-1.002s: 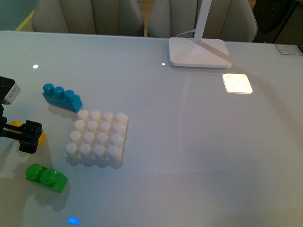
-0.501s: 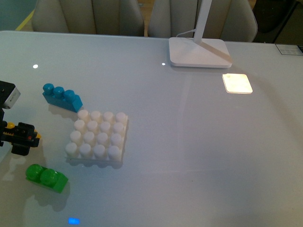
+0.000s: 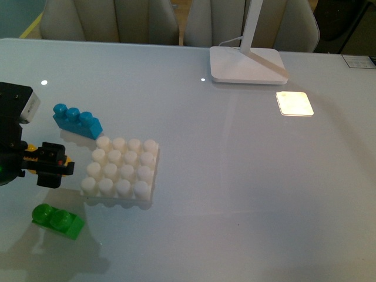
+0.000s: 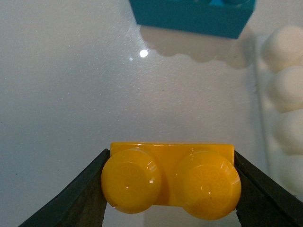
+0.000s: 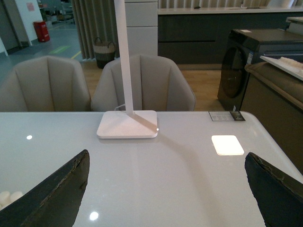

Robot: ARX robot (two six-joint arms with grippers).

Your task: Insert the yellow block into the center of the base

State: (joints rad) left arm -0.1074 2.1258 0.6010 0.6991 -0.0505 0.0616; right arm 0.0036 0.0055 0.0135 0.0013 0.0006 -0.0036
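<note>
Gripping: my left gripper (image 3: 56,165) is clenched on the yellow block (image 4: 170,182), one finger pressed against each short end, with both studs facing the wrist camera.
Block place: held at 9 o'clock of the base (image 3: 120,170), near its edge and not on its studs; I cannot tell whether it clears the table.
Change: half a second ago I stood further out toward 9 o'clock; I have since shifted toward the base, narrowing the gap.
Right gripper (image 5: 165,189): fingers spread wide, nothing between them.
Neighbours: blue brick (image 3: 76,120) at the base's 11 o'clock and green brick (image 3: 57,220) at its 8 o'clock, both unmoved.
</note>
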